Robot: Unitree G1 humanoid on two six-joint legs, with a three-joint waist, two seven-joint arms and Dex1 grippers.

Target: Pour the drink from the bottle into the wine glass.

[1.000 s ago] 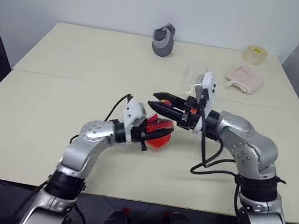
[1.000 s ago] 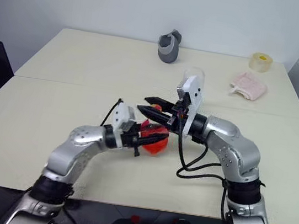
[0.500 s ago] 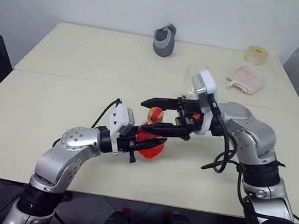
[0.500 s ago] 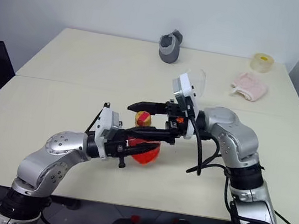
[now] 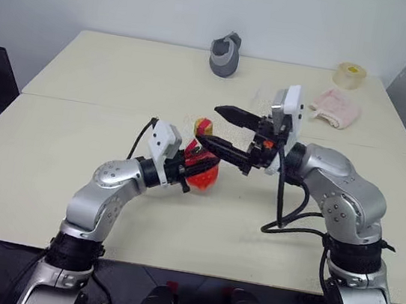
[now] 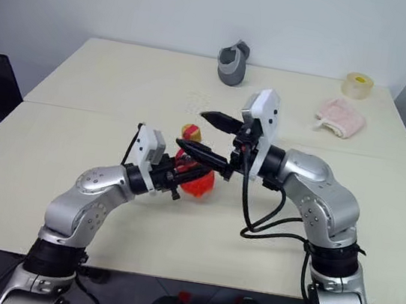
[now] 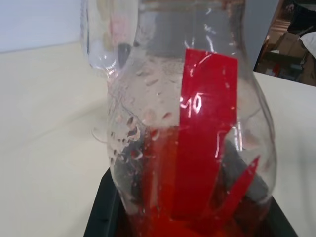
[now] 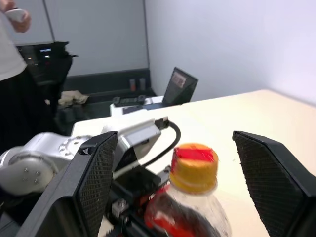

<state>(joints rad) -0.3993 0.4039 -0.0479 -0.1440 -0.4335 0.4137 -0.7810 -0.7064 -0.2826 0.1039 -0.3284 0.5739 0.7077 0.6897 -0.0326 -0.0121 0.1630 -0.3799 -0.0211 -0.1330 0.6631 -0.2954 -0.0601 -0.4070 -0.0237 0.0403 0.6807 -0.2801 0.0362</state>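
right wrist view: right gripper (image 8: 173, 192) jaws wide around bottle (image 8: 190, 197) cap.

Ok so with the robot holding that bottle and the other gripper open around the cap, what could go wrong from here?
1. The cap is on and sits between the right gripper's open fingers without touching them; closing off-centre could slip off it or twist the bottle in the left gripper.
2. The wine glass stands close behind the bottle; either arm might knock it over.
3. Once uncapped, the drink could spill if the bottle tilts.
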